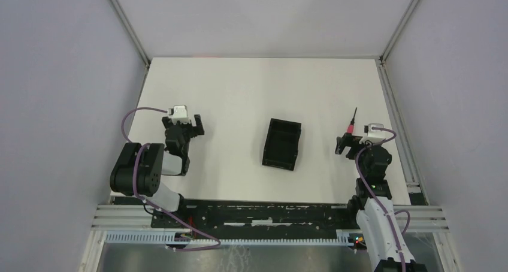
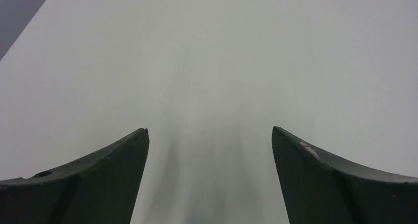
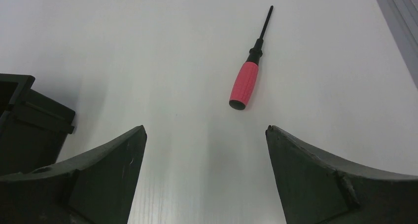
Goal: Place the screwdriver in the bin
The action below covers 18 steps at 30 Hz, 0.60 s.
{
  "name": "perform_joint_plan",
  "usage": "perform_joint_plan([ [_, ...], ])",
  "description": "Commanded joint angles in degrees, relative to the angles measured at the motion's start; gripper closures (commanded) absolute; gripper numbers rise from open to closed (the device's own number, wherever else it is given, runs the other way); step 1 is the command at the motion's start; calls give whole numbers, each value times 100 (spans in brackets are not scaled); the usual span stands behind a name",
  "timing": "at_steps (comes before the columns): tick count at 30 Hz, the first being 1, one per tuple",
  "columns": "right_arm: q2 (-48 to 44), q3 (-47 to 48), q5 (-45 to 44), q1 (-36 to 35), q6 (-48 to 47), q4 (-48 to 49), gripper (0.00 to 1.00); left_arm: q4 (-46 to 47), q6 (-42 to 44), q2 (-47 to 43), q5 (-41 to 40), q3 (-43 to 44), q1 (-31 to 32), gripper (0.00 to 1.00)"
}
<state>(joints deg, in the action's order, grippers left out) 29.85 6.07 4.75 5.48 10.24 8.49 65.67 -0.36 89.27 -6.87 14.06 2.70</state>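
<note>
From above, you see the screwdriver (image 1: 351,126) lying on the table (image 1: 239,92), right of the bin (image 1: 281,144), just by your right gripper (image 1: 341,145). Your left wrist camera shows the left gripper (image 2: 209,130) wide open. Your right wrist camera shows the right gripper (image 3: 206,128) open too, the screwdriver (image 3: 245,83) just ahead.

Red-handled screwdriver (image 3: 247,78) lying flat, well right of black open-top bin (image 1: 281,144).

One screwdriver (image 3: 245,83); one bin (image 1: 281,143); two claws: left claw (image 2: 209,129), right claw (image 3: 205,127).
</note>
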Motion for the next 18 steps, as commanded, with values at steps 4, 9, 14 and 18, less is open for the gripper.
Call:
perform_joint_plan([
  [4,76,516,-326,-3,-45,-1,2,165,-87,-112,47,9,-17,0],
  [9,636,1386,-614,-3,-188,-327,2,166,-87,-112,46,9,-17,0],
  [14,2108,2956,-1385,-3,-410,-1382,2,165,-87,-112,49,9,-18,0],
  [18,3865,4581,-1149,7,-886,-2571,2,161,-87,-112,46,9,-23,0],
])
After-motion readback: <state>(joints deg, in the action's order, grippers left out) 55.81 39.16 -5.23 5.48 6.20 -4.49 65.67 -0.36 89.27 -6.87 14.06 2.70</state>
